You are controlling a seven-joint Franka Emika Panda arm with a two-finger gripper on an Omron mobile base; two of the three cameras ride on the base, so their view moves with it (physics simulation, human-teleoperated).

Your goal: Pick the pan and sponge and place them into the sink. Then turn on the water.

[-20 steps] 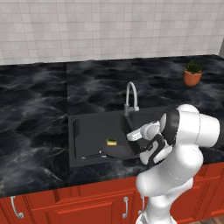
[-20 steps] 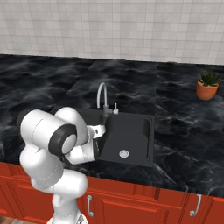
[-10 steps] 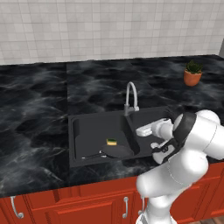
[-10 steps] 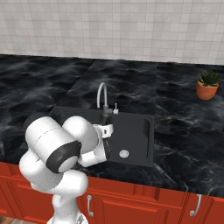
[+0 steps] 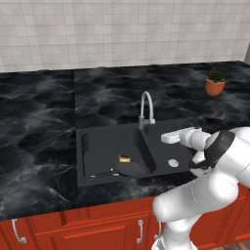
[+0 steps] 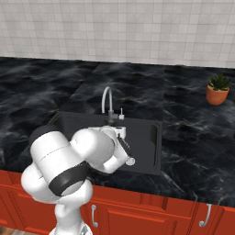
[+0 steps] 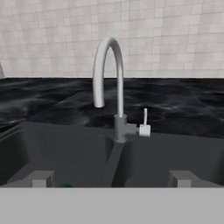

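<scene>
Both pan (image 5: 128, 169) and sponge (image 5: 125, 158) lie in the sink's (image 5: 97, 146) left basin, so the gripper (image 7: 109, 179), jaws wide and empty, faces the faucet (image 7: 109, 83), its upright lever (image 7: 145, 122) just right of the faucet's base.

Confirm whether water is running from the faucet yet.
No. In the hand view the faucet spout is dry, with no blue stream falling into the sink below it.

base views flanking sink (image 5: 97, 146)
</scene>
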